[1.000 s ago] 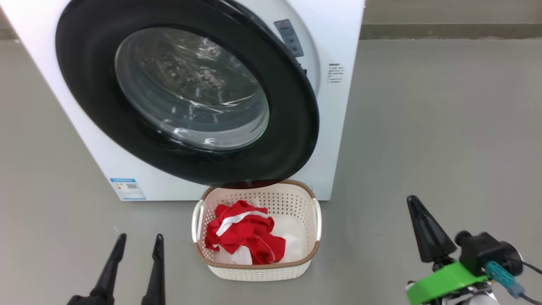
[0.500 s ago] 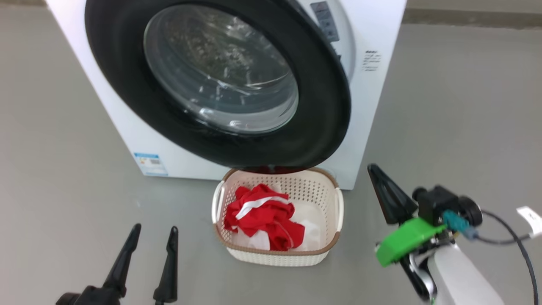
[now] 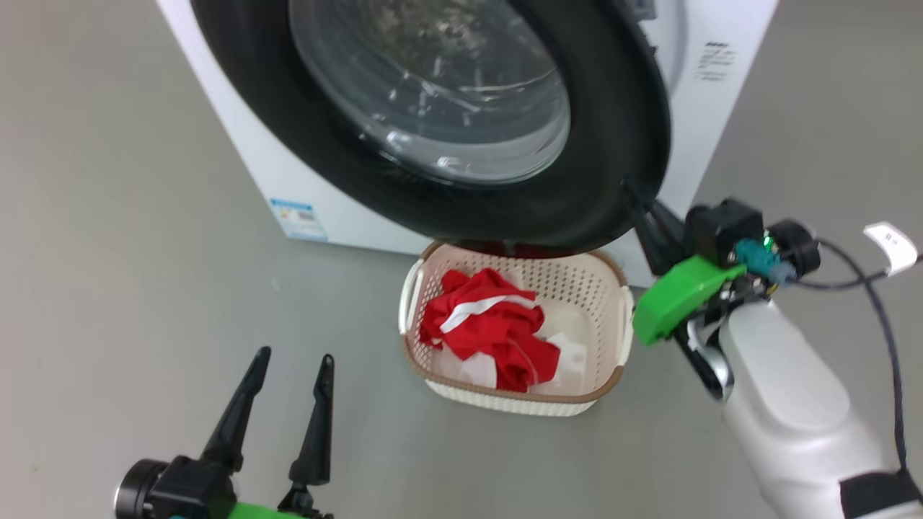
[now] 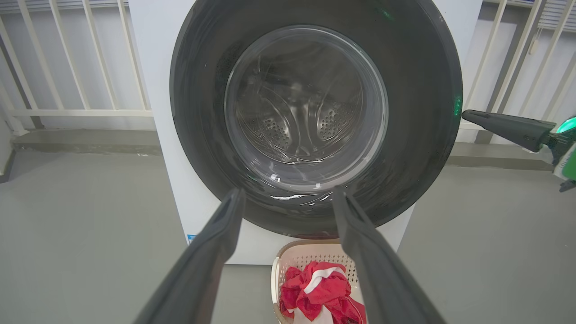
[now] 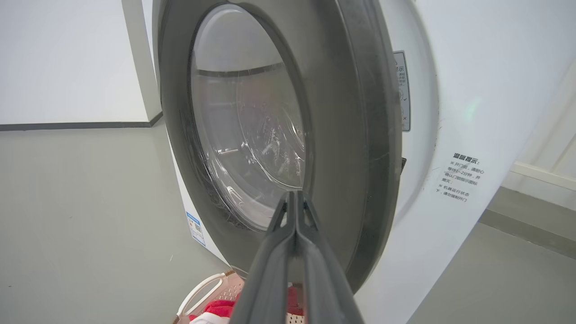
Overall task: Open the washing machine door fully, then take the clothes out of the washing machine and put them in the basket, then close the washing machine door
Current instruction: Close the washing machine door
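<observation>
The washing machine (image 3: 721, 108) is a white box with its black washing machine door (image 3: 303, 144) swung nearly flat against the front. A narrow gap shows along the door's right rim (image 5: 378, 135). My right gripper (image 3: 636, 193) is shut and empty, its tip against the door's lower right edge; its point (image 5: 294, 195) lies on the door's outer face. In front of the machine stands the basket (image 3: 505, 400) with the red and white clothes (image 3: 490, 328) in it. My left gripper (image 3: 296, 357) is open and empty, low and left of the basket, aimed at the door glass (image 4: 306, 103).
Grey floor surrounds the machine and basket. A white railing (image 4: 67, 58) runs behind the machine. A black cable with a white tag (image 3: 890, 245) hangs from my right wrist. The machine carries a blue label (image 3: 299, 218) at its lower left.
The head camera has shifted, so the whole picture moved. My shut right gripper has travelled up and left from beside the basket to the door's lower right edge. The left gripper stays open.
</observation>
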`<state>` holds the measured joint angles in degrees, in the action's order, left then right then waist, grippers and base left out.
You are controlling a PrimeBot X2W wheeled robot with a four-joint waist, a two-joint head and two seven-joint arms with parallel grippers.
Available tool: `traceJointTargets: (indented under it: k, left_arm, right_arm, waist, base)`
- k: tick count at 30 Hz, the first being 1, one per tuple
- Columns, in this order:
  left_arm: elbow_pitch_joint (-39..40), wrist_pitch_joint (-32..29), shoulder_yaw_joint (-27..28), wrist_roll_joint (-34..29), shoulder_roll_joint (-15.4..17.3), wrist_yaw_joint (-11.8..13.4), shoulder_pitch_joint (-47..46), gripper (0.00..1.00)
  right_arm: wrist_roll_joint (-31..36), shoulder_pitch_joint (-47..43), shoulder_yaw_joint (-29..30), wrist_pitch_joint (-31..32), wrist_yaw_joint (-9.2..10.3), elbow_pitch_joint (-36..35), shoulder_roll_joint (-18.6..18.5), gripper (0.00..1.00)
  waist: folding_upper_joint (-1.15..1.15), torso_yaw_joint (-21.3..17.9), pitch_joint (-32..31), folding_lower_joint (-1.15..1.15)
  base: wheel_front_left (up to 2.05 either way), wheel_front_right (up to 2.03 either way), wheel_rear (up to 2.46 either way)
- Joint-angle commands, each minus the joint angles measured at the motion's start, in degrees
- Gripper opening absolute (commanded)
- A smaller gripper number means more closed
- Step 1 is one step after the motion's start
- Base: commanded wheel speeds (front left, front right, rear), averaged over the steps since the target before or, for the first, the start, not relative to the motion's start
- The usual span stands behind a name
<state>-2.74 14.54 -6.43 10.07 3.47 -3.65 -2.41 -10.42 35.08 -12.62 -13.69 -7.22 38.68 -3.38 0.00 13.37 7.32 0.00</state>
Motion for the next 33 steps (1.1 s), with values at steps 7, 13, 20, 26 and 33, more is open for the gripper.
traceJointTargets:
  k: [7, 13, 20, 26, 33]
  left_arm:
    - [0.58, 0.46, 0.66, 0.15, -0.16, -0.71, -3.31, 1.0]
    - [0.48, 0.46, 0.26, 0.22, -0.34, -0.9, -4.41, 1.0]
    - [0.29, 0.46, -0.32, 0.74, -0.48, -0.94, -5.47, 1.0]
    - [0.33, 0.46, -1.0, 1.27, -0.55, -0.73, -6.48, 1.0]
    - [0.55, 0.46, -1.9, 2.67, -0.57, -0.1, -7.0, 1.0]
  right_arm:
    - [2.97, 7.57, 1.95, -1.17, -0.26, 3.42, 0.5, 0.0]
    - [4.81, 11.16, 5.58, -1.28, -0.26, 5.15, 0.5, 0.0]
    - [7.02, 14.13, 9.32, -1.29, -0.26, 6.15, 0.5, 0.0]
    - [10.37, 17.52, 12.63, -1.3, -0.26, 8.18, 0.39, 0.0]
    - [13.6, 22.6, 15.98, -1.3, -0.26, 12.29, -1.58, 0.0]
  waist:
    - [0.0, 3.69, 4.2, 0.0]
    - [0.0, 4.49, 5.79, 0.0]
    - [0.0, 5.16, 7.46, 0.0]
    - [0.0, 6.32, 8.81, 0.0]
    - [0.0, 7.99, 10.46, 0.0]
  base:
    - [0.0, 0.0, 0.0]
    - [0.0, 0.0, 0.0]
    - [0.0, 0.0, 0.0]
    - [0.0, 0.0, 0.0]
    - [0.0, 0.0, 0.0]
